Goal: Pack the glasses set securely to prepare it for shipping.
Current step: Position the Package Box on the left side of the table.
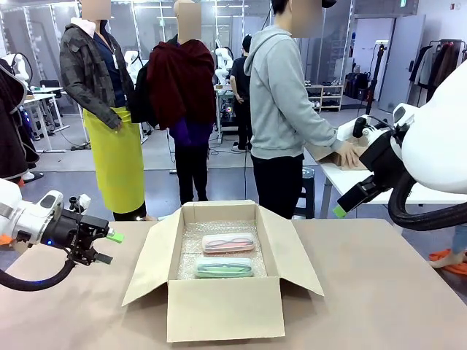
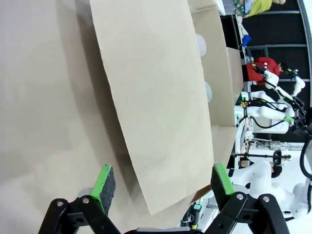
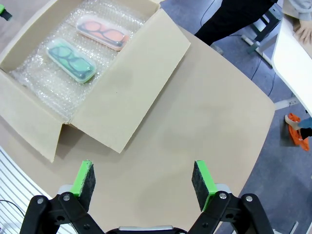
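The open box (image 1: 219, 306) holds the pink case (image 1: 228, 243) and green case (image 1: 224, 267) on bubble wrap (image 1: 191, 251). The left hand (image 1: 109, 246) and right hand (image 3: 141, 181) both gape wide, released, grasping nothing.

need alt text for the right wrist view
An open brown cardboard box on a tan table holds a pale pink glasses case and a pale green glasses case side by side on bubble wrap; the right gripper hovers above, jaws open.

The cardboard box (image 1: 222, 310) is standing open-topped, its splayed flaps (image 1: 149, 262) blocking both sides; table (image 1: 379, 292) lying bare around it.
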Controlling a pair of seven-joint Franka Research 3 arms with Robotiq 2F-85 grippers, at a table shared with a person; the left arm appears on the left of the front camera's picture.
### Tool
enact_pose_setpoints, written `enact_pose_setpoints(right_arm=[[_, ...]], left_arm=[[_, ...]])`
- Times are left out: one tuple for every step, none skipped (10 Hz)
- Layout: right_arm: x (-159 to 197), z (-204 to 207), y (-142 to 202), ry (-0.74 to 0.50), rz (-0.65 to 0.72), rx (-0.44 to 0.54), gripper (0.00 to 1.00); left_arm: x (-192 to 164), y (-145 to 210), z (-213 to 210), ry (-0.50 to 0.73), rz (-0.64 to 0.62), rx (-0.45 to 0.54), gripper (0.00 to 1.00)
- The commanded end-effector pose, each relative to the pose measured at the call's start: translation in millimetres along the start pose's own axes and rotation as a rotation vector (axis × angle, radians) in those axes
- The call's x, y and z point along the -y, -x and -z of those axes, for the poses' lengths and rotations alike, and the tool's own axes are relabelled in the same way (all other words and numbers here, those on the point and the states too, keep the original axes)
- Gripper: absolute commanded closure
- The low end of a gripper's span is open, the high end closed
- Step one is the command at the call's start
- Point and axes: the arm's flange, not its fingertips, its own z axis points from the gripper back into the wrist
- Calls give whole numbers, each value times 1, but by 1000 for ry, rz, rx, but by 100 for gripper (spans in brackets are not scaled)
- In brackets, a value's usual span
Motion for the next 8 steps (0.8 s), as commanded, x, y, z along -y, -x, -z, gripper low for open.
enact_pose_setpoints(right_arm=[[-3,0,1,7,20,-10,0],[-3,0,1,7,20,-10,0],[-3,0,1,7,20,-10,0],[-3,0,1,7,20,-10,0],[-3,0,1,7,20,-10,0],[-3,0,1,7,20,-10,0],[-3,0,1,7,20,-10,0],[-3,0,1,7,20,-10,0]], left_arm=[[-9,-15,12,16,-31,45,0],[-13,-16,17,8,-42,83,0],[-17,-17,24,27,-61,74,0],[-21,-17,32,27,-61,59,0],[-25,-17,40,29,-63,49,0],[-28,-16,47,40,-64,46,0],[-32,-16,54,59,-73,47,0],[-35,-15,59,75,-86,39,0]])
